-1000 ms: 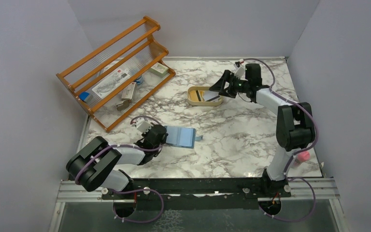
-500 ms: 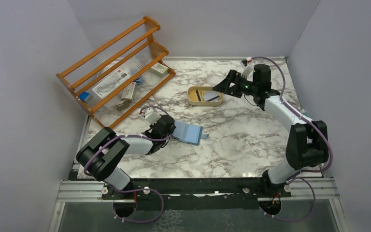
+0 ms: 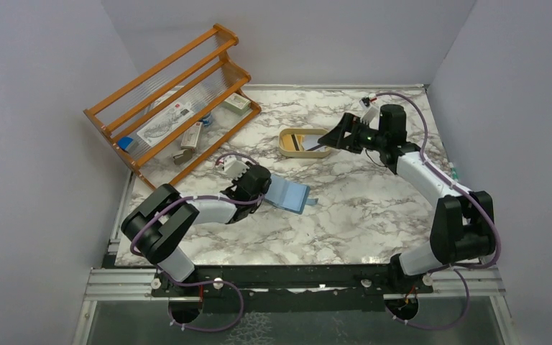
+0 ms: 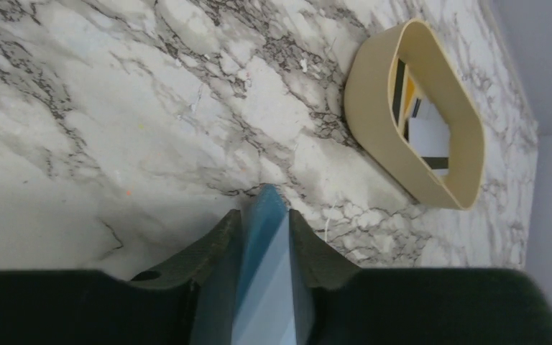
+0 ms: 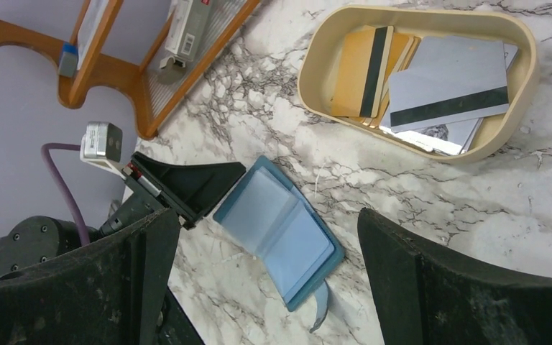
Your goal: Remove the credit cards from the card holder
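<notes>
Teal wallet [image 3: 287,194] open on the tabletop [image 3: 359,215], left fingers [image 4: 215,244] pinching its edge; right fingers [image 5: 431,273] wide near the tray [image 4: 363,93] of cards [image 5: 448,86].

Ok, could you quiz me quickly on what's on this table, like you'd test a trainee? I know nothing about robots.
1. True or false: several credit cards lie in the cream tray.
2. What sits between the fingers of the left pincer? A) an edge of the card holder; B) a credit card; C) nothing.
3. Fill in the blank: the right pincer, close to the tray, stands ____ (open or shut).

Key: 1 true; 2 A; 3 open.
</notes>
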